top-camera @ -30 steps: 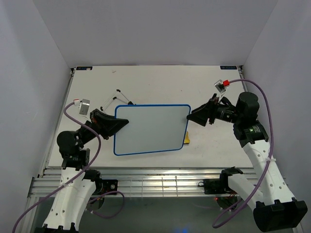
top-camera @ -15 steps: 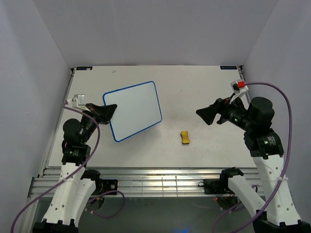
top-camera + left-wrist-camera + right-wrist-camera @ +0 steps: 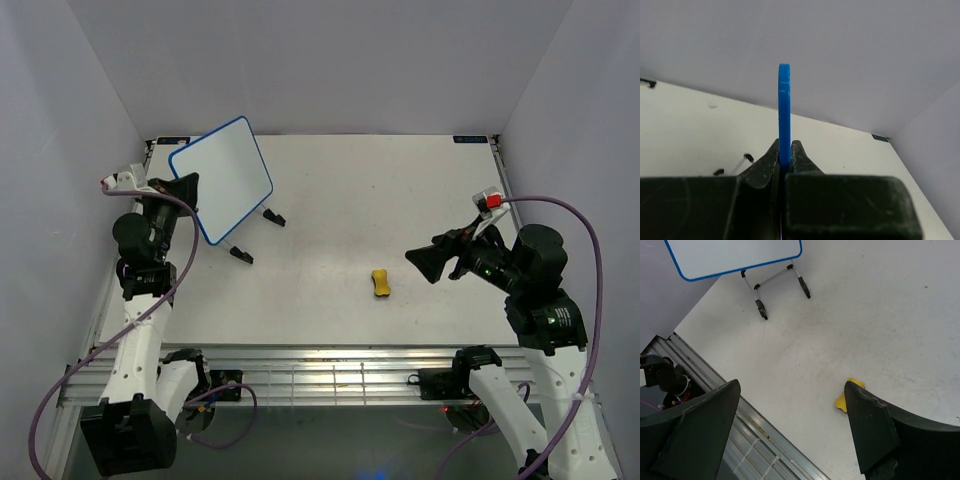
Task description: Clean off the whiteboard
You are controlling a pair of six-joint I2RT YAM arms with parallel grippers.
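The whiteboard (image 3: 224,176), white with a thin blue frame, is raised and tilted at the far left of the table. Its visible face is blank in the top view and in the right wrist view (image 3: 735,255). My left gripper (image 3: 188,188) is shut on its left edge, and the left wrist view shows the blue frame (image 3: 784,107) edge-on, pinched between the jaws of the gripper (image 3: 785,146). A separate wire stand with black feet (image 3: 256,236) rests below it, on the table. My right gripper (image 3: 420,261) hovers open at the right, holding nothing (image 3: 790,385).
A small yellow eraser (image 3: 380,282) lies loose on the table left of the right gripper, partly behind one finger in the right wrist view (image 3: 844,399). The grey side walls stand close to both arms. A metal rail (image 3: 320,362) runs along the near edge.
The left arm has turned the raised whiteboard and swung it from over the middle of the table to the far left. The right gripper has opened and drawn back right.
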